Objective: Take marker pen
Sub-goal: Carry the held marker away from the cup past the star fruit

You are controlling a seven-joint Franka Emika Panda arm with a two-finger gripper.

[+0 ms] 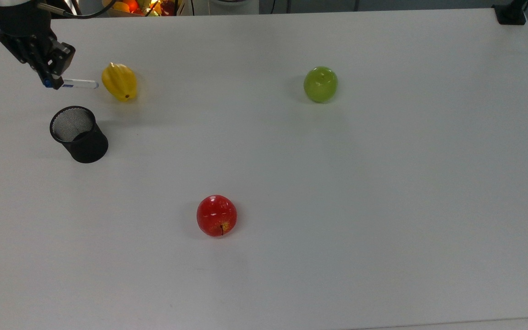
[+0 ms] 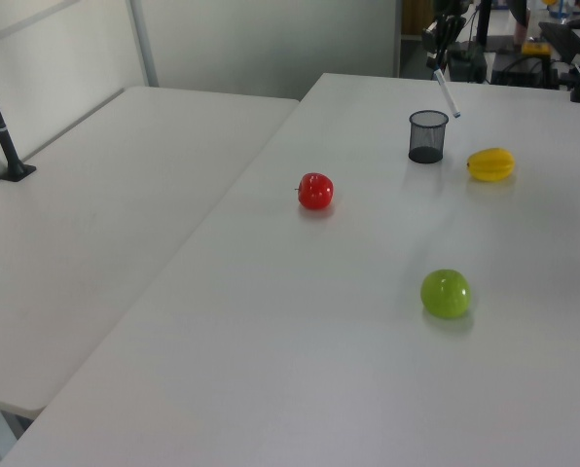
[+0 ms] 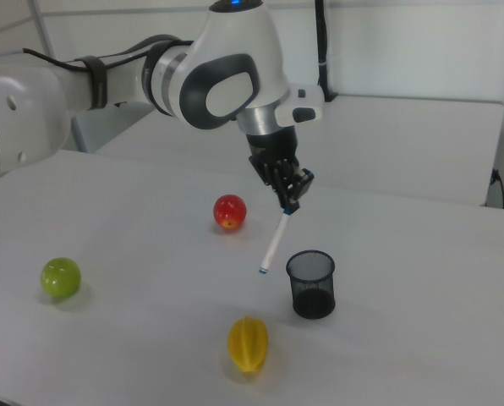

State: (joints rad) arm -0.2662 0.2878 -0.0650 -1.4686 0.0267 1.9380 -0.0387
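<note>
Above the desk (image 1: 383,183), at about 10 o'clock in the top view, I am gripping the marker pen (image 1: 78,84) in my claw (image 1: 49,82), clenched on its blue-capped upper end. Seen from the top view, the pen is lying flat across the picture, its free tip pointing to 3 o'clock at the yellow star fruit (image 1: 119,81). From the right view I am seeing what that hides: the marker pen (image 3: 274,244) is hanging slanted in the air below my claw (image 3: 291,205), its lower tip toward 7 o'clock, clear of the black mesh cup (image 3: 311,283) and of the desk. Over in the left view, the pen (image 2: 447,95) is showing at 1 o'clock of the cup (image 2: 427,136). Counting: one marker pen, one mesh cup, one star fruit, one red apple (image 1: 217,215), one green apple (image 1: 320,84).
</note>
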